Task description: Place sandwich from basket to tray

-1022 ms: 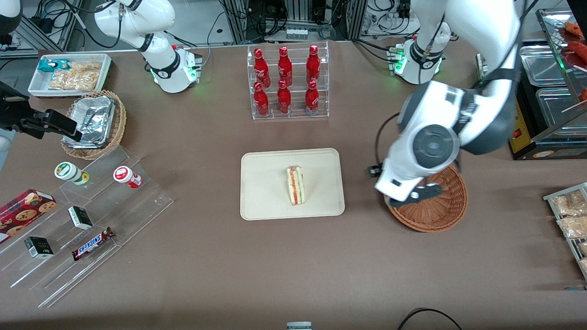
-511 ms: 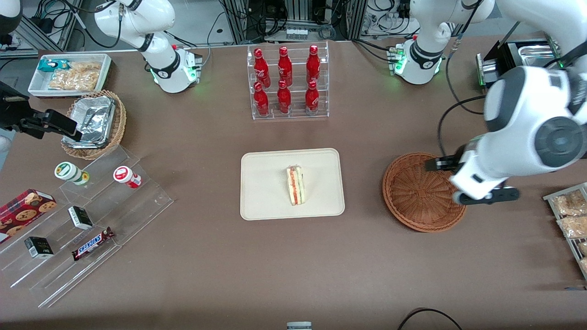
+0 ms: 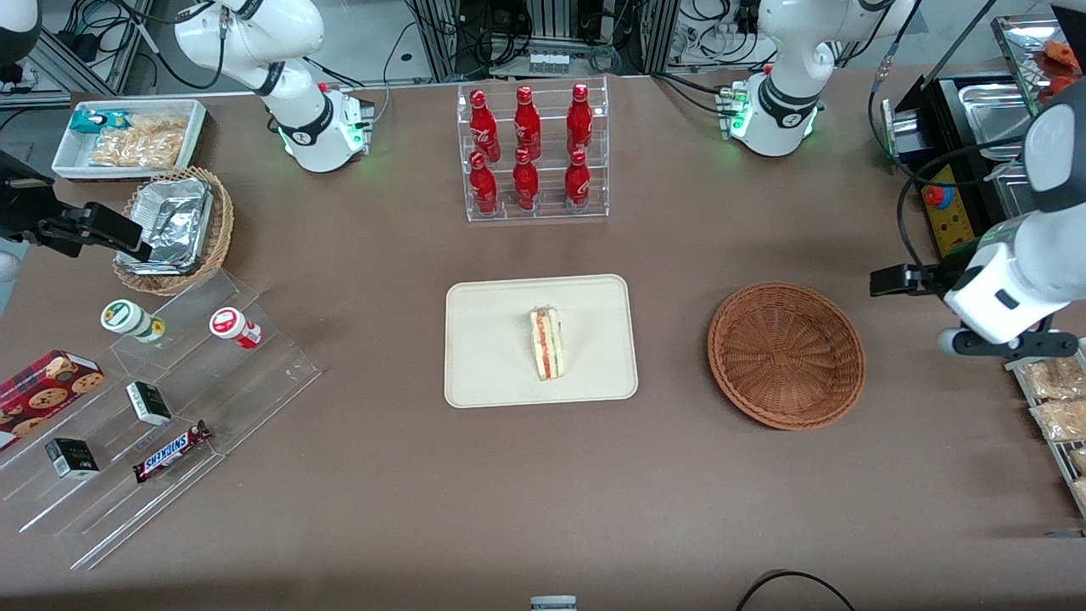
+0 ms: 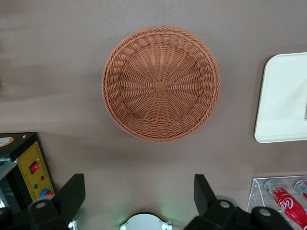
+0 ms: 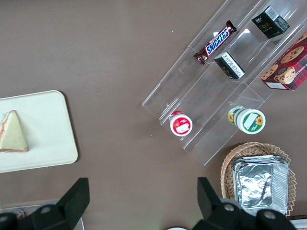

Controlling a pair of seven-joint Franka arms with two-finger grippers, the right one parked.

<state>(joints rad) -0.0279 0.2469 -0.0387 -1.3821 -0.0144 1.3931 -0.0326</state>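
1. The sandwich (image 3: 547, 343) lies on the tray (image 3: 492, 339), near the tray's middle, resting on one side with its red and green filling edge showing from above.
2. The tray sits flat on the brown table (image 3: 543, 492), nearer to the front camera than the clear rack of red bottles (image 3: 530, 151).
3. The basket (image 3: 786, 354) stands on the table beside the tray, toward the working arm's end, apart from the tray. Nothing lies in it; its woven bottom shows fully in the left wrist view (image 4: 161, 84).
4. The gripper (image 3: 1001, 341) hangs above the table at the working arm's end, sideways of the basket and apart from it, just beside the packets of snacks (image 3: 1055, 399) at the table edge.
5. In the left wrist view the two fingers (image 4: 72, 194) stand wide apart, with nothing between them.
6. Toward the parked arm's end of the table stand a clear stepped shelf (image 3: 161, 416) with small snack items and a tan wicker basket (image 3: 219, 244) holding foil containers.
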